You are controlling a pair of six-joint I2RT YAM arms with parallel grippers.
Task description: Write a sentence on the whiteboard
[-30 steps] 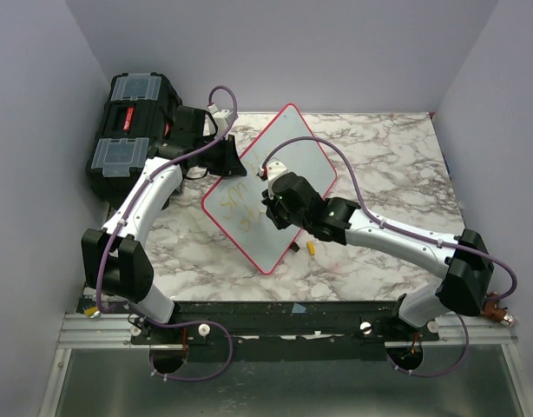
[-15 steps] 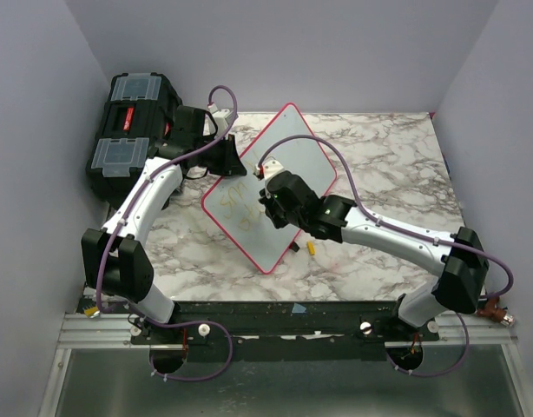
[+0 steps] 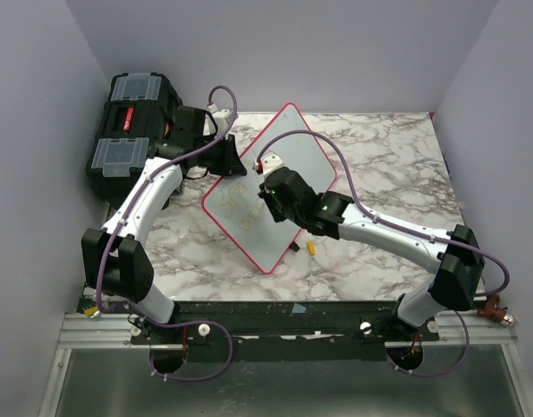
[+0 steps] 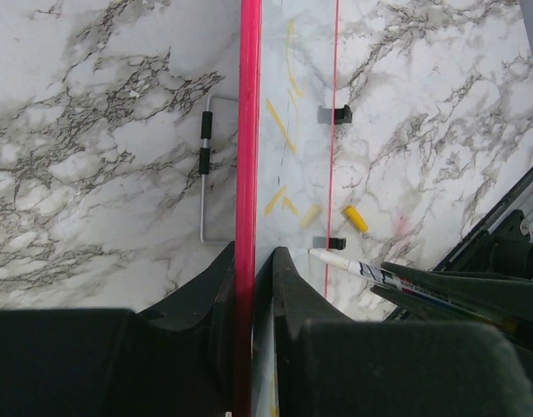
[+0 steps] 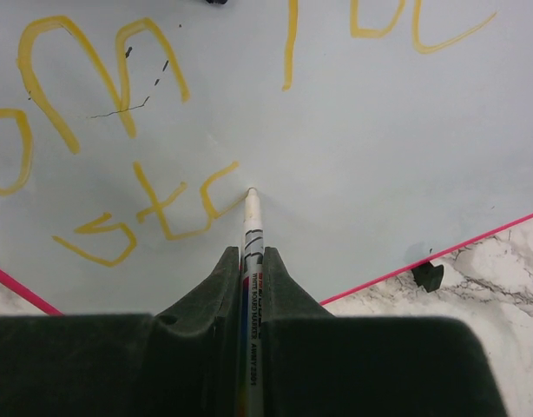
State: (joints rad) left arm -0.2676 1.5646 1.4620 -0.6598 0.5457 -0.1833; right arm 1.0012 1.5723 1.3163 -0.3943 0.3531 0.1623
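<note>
On the whiteboard (image 5: 379, 156), the sentence (image 5: 155, 206) legibly includes "stc".

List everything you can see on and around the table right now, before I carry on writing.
whiteboard: 1, white with pink-red frame, angled across mid-table
sentence: 2 lines, yellow-orange, on the board, unfinished
marker: 1, white barrel, tip on the board at the last letter
cap: 1, yellow, on the table off the board's near edge
clips: 2 seen, black, on one board edge
wire bracket: 1, silver with black sleeves, beside the frame
toolbox: 1, black with clear lid trays, far left corner
table: 1, white-grey marble
left hand: 1, black, clamped on the board's frame
right hand: 1, black, shut on the marker
</note>
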